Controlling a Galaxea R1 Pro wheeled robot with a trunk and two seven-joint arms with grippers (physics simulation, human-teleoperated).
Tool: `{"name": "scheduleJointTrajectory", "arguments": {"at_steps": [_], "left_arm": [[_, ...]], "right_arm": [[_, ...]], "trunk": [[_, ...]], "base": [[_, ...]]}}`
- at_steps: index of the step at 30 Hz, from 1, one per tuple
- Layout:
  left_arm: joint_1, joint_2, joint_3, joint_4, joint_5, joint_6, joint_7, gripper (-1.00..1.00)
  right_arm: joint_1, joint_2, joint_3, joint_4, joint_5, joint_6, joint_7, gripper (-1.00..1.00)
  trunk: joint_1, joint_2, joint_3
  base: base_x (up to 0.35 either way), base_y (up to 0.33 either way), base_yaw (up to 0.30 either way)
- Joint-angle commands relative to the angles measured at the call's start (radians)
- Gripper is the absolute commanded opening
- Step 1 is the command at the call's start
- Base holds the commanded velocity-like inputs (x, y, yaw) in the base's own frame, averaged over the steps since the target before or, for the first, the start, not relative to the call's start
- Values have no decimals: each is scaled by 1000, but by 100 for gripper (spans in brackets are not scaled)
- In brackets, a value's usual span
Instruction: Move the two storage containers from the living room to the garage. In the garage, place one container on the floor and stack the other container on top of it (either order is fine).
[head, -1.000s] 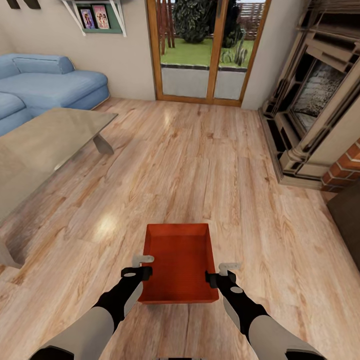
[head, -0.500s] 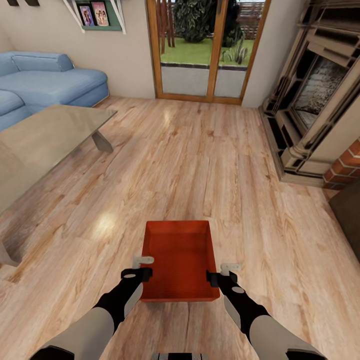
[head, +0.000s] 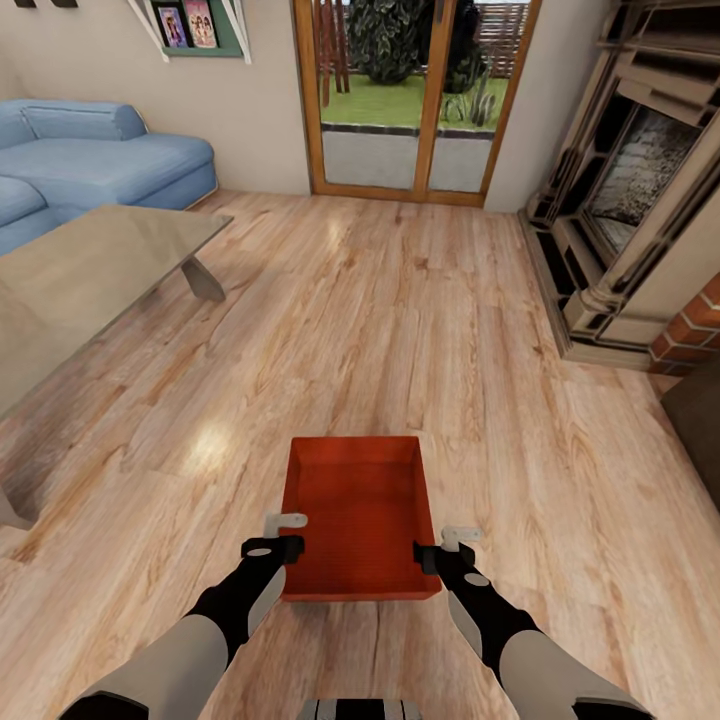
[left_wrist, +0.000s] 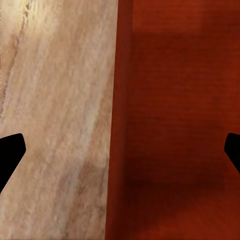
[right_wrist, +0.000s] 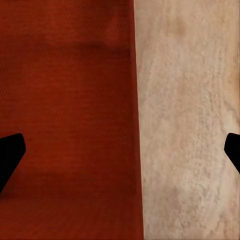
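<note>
One orange-red open-top storage container lies on the living room's light wood plank floor, straight ahead of me, with nothing inside. My left gripper hovers at its left wall and my right gripper at its right wall. Through the left wrist camera, the left gripper is open, its dark fingertips far apart with the container's wall between them. Through the right wrist camera, the right gripper is likewise open astride the other wall. Neither pair of fingers presses the plastic.
A glass table stands at the left with a blue sofa behind it. Glazed wooden doors are at the far wall. The fireplace and its red brick line the right side. Open plank floor lies beyond the container.
The whole view has shifted a little: floor, table and container have slid slightly up the picture while both arms keep their pose. Both grippers stay open.
</note>
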Motion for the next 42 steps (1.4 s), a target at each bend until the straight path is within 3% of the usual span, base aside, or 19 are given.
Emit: {"name": "scheduleJointTrajectory", "arguments": {"at_steps": [1, 23, 27, 34, 42], "left_arm": [[0, 1, -8, -2, 10, 5, 8, 100], [0, 12, -8, -4, 10, 6, 5, 100], [0, 12, -8, -4, 10, 6, 5, 100], [0, 12, -8, -4, 10, 12, 5, 100], [0, 12, -7, -4, 10, 12, 5, 100]], "right_arm": [[-1, 1, -8, 1, 11, -3, -1, 100], [0, -2, -3, 1, 14, -5, 0, 100], [0, -2, -2, 1, 14, -5, 1, 100], [0, -4, -1, 1, 16, -6, 1, 100], [0, -5, -1, 1, 18, -6, 1, 100]], "trunk": [[4, -7, -4], [88, -161, -73], [88, -161, -73], [115, -210, -95], [115, -210, -95]], "base": [[0, 0, 0], [0, 0, 0], [0, 0, 0], [0, 0, 0], [0, 0, 0]]}}
